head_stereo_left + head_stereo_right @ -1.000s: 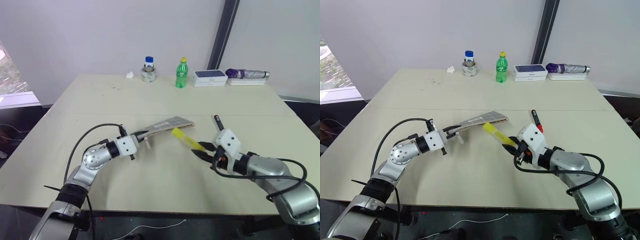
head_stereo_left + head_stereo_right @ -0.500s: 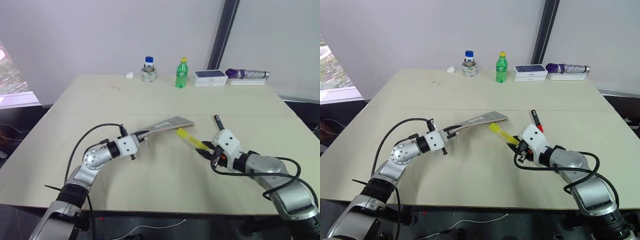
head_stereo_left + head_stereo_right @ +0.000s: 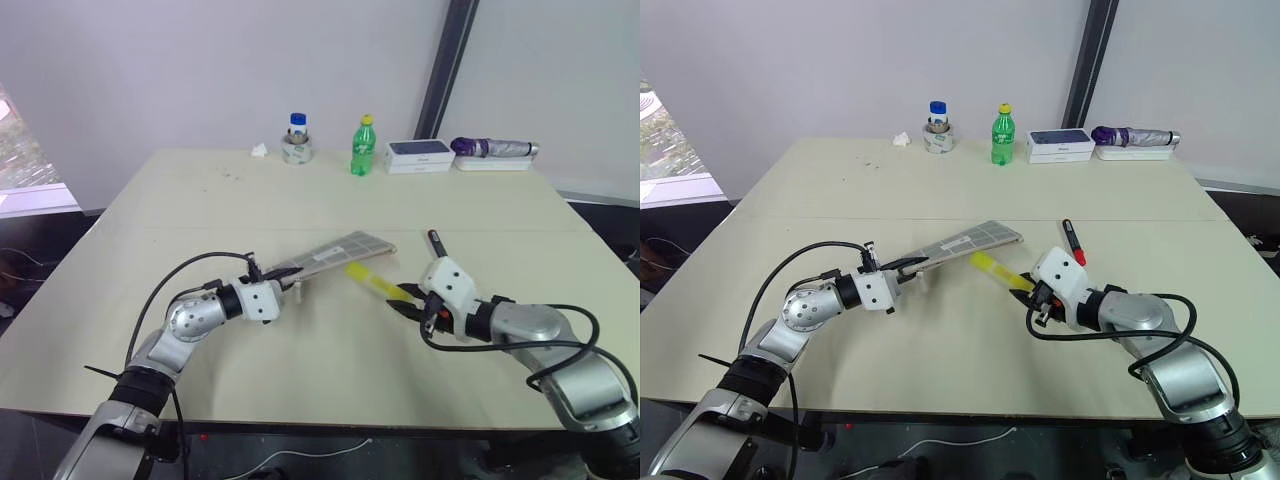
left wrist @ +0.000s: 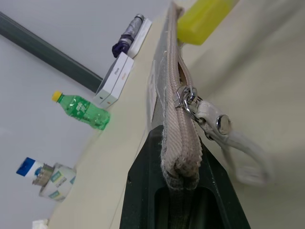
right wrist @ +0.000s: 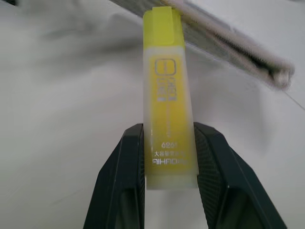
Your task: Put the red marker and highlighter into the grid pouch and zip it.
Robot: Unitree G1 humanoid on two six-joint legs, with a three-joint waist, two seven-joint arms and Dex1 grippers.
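While clamped by its end in the right gripper (image 3: 1032, 292), highlighter (image 3: 992, 268) hangs just beside grid pouch (image 3: 965, 243), itself pinched shut-jawed at 1 corner by left gripper (image 3: 282, 288). Probably light, stiff, slick plastic; limp fabric. Red marker (image 3: 1071, 241) lying on table (image 3: 940, 190).
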